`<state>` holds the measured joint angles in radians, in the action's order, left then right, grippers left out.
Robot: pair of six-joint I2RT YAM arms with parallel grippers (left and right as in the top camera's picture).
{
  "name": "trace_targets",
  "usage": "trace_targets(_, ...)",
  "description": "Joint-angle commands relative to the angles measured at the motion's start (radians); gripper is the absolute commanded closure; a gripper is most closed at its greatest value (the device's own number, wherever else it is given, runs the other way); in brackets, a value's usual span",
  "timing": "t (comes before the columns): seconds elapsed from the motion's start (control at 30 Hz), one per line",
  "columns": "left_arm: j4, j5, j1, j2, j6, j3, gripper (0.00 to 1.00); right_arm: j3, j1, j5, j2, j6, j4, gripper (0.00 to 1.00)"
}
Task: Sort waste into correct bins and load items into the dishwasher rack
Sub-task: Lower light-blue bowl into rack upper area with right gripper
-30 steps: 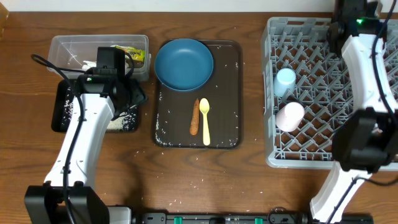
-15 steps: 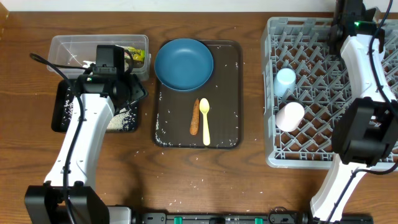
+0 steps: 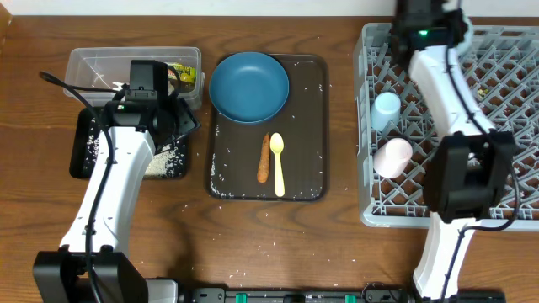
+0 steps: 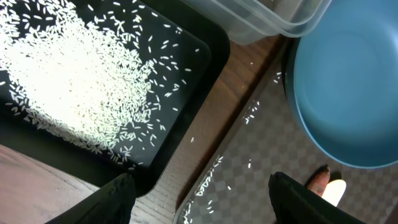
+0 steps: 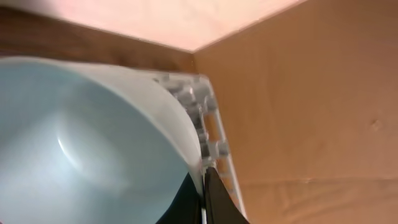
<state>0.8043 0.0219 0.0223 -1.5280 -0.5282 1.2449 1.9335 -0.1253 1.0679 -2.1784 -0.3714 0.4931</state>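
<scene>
The right gripper [image 5: 203, 190] pinches the rim of the bowl [image 5: 74, 143] at the back corner of the rack [image 3: 396, 204]. The left gripper [image 4: 202, 182] is open above the edge of the black tray [image 4: 210, 59] with rice [image 4: 74, 81]

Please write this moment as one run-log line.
left gripper: open, above corner of shallow black rectangular tray | right gripper: shut on rim of light-blue round bowl

The table [image 3: 337, 244] is brown wood with visible grain; the far-left tub [image 3: 101, 52] is clear, glossy plastic; the black tray [image 4: 198, 93] shines smoothly; the serving tray [image 4: 261, 162] has a fine chequered texture; the rack [image 3: 368, 194] is matt grey plastic; the bowl [image 5: 81, 143] looks glossy inside.
</scene>
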Motion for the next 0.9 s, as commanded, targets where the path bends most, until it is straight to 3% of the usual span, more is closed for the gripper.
trace_targets(0.0, 0.002, -0.015, -0.004, 0.013, -0.008, -0.005, 0.29, 0.0, -0.036, 0.053, -0.01, -0.096, -0.023, 0.99)
trace_targets(0.87, 0.005, -0.016, -0.004, 0.013, 0.063, -0.005, 0.29, -0.002, -0.036, 0.068, -0.089, -0.093, 0.05, 0.99)
